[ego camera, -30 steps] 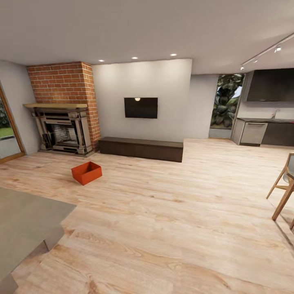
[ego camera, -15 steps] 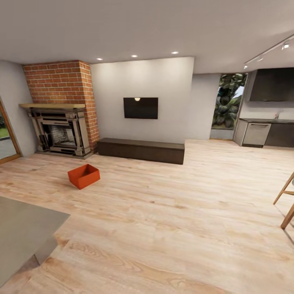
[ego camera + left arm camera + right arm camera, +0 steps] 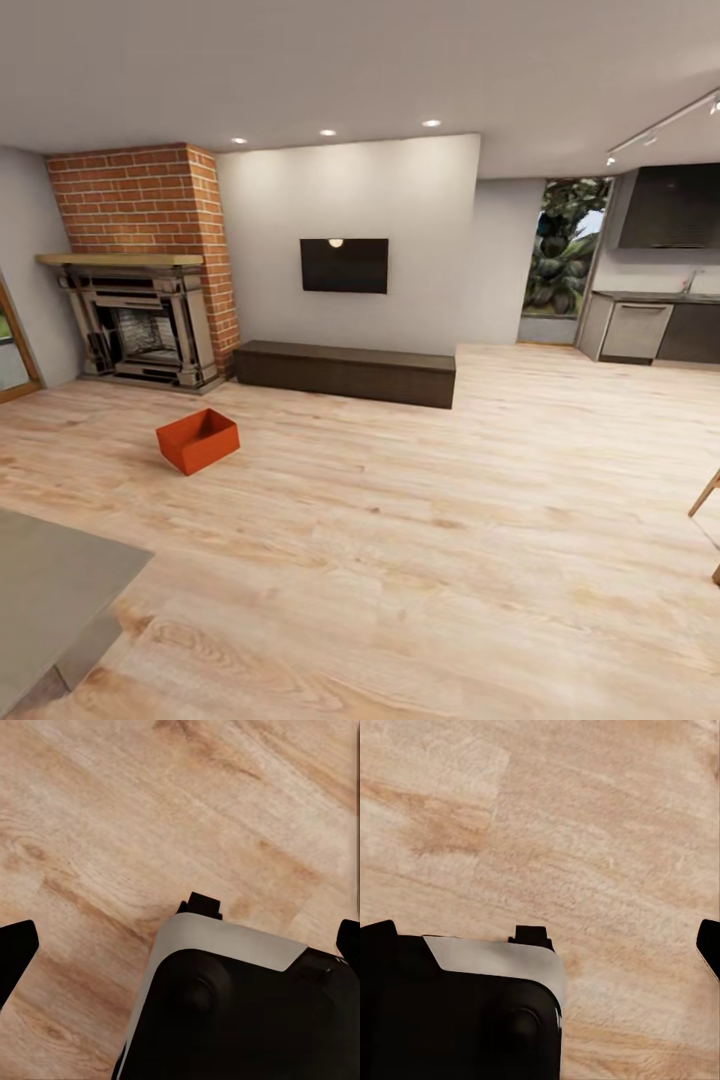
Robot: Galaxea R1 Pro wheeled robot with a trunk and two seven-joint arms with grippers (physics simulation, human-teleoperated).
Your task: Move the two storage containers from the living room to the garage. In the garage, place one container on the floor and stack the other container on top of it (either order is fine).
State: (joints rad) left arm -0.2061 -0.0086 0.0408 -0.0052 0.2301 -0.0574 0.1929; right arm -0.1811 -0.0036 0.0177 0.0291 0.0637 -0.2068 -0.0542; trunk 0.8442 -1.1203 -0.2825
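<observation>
Bright, even render; ceiling spotlights (image 3: 327, 132) glow; soft blur; wide-angle stretch at edges.

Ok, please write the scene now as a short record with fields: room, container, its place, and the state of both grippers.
room: living room, light wood plank floor
container: one red-orange storage container, lidless, standing on the floor
place: in front of the brick fireplace, left of the dark low bench
left gripper: open, holding nothing, above the floor
right gripper: open, holding nothing, above the floor
</observation>
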